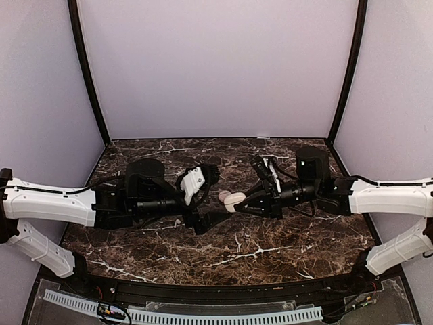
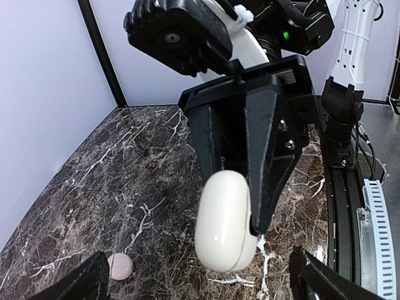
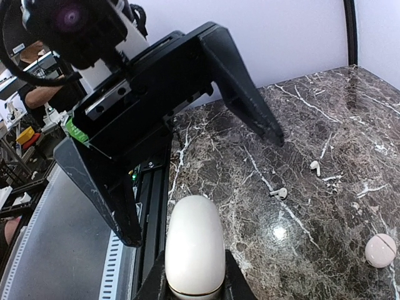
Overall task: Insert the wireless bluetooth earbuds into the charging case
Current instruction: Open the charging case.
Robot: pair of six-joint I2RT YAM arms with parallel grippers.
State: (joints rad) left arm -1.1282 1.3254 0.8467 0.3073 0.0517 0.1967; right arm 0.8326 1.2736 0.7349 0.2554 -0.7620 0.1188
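My right gripper (image 3: pixel 195 289) is shut on a closed white oval charging case (image 3: pixel 195 245) and holds it above the marble. The same case shows in the left wrist view (image 2: pixel 225 222) and in the top view (image 1: pixel 235 201). My left gripper (image 2: pixel 199 281) is open and empty; its fingers (image 3: pixel 240 87) spread wide just in front of the case, not touching it. Two tiny white earbuds lie loose on the marble, one (image 3: pixel 315 167) beyond the other (image 3: pixel 279 193). They are apart from both grippers.
A small round pinkish case (image 3: pixel 380 250) lies on the marble, also seen in the left wrist view (image 2: pixel 120 267) and beside the white case from above (image 1: pixel 224 196). Purple walls enclose the dark marble table (image 1: pixel 270 250). A black rail runs along the near edge (image 1: pixel 223 292).
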